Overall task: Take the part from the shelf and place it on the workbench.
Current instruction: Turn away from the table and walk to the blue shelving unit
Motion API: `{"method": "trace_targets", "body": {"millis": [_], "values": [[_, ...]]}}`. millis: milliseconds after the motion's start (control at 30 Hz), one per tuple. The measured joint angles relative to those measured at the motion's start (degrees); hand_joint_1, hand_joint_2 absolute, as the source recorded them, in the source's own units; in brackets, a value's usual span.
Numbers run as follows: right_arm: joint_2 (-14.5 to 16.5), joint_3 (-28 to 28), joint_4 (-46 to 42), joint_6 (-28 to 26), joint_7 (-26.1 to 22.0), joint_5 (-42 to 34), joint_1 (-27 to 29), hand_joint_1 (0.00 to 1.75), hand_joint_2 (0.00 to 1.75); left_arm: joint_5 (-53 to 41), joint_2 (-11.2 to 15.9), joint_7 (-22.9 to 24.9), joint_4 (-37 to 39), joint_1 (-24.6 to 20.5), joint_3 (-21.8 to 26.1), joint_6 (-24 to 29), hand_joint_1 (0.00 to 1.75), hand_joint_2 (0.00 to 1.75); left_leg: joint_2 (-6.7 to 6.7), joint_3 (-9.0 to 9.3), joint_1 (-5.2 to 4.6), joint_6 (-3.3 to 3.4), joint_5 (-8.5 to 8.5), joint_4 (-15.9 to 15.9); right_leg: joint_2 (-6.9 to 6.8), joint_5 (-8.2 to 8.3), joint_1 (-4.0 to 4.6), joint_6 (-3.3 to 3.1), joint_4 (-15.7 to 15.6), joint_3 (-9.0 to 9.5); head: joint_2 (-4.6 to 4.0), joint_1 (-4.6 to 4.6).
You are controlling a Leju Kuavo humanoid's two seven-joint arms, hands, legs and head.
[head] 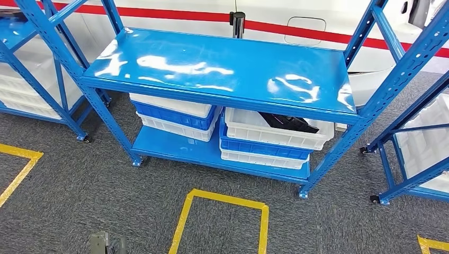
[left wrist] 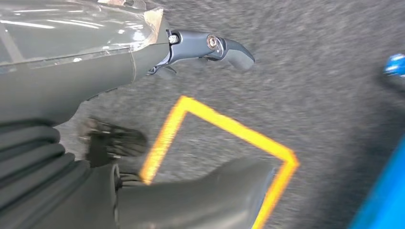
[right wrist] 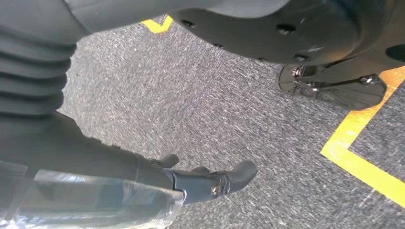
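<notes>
A black part (head: 288, 123) lies in the top white bin (head: 243, 129) of the right-hand stack on the lower level of the blue shelf (head: 212, 69); the shelf's top board hides some of it. My left hand (left wrist: 191, 47) hangs over the grey carpet with fingers stretched out and thumb apart, holding nothing. My right hand (right wrist: 205, 183) also hangs above the carpet, fingers extended and empty. Both hands are in front of the shelf.
A second stack of white and blue bins (head: 174, 114) sits on the lower level's left side. More blue shelves with white bins stand at left (head: 32, 79) and right (head: 423, 137). A yellow taped square (head: 222, 198) marks the carpet before the shelf.
</notes>
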Motion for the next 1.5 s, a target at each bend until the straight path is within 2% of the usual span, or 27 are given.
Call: {"method": "trace_targets", "body": {"millis": [67, 133, 1500], "values": [[-0.1, -0.9, -0.3, 0.5, 0.1, 0.3, 0.2, 0.00, 0.87, -3.0, 0.1, 1.3, -0.6, 1.1, 1.6, -0.4, 0.00, 0.00, 0.00, -0.02, 0.06, -0.01, -0.01, 0.0, -0.01, -0.01, 0.01, -0.01, 0.0, -0.02, 0.01, 0.00], [-0.2, -1.8, -0.7, 0.8, 0.4, 0.5, 0.4, 0.00, 0.00, -6.2, 0.2, 2.7, -1.2, 2.0, 3.4, -0.8, 0.00, 0.00, 0.00, -0.04, 0.12, -0.03, -0.03, 0.0, 0.00, -0.02, 0.04, -0.02, 0.0, -0.02, 0.01, -0.01], [-1.1, -23.2, -10.3, 9.0, 5.8, 6.5, 7.1, 0.00, 0.00, -71.7, 3.3, 32.0, -17.7, 22.0, 49.2, -9.1, 0.00, 0.00, 0.00, -0.04, 0.34, -0.16, -0.13, 0.0, 0.00, -0.14, 0.20, 0.05, 0.0, 0.00, 0.00, -0.01]]}}
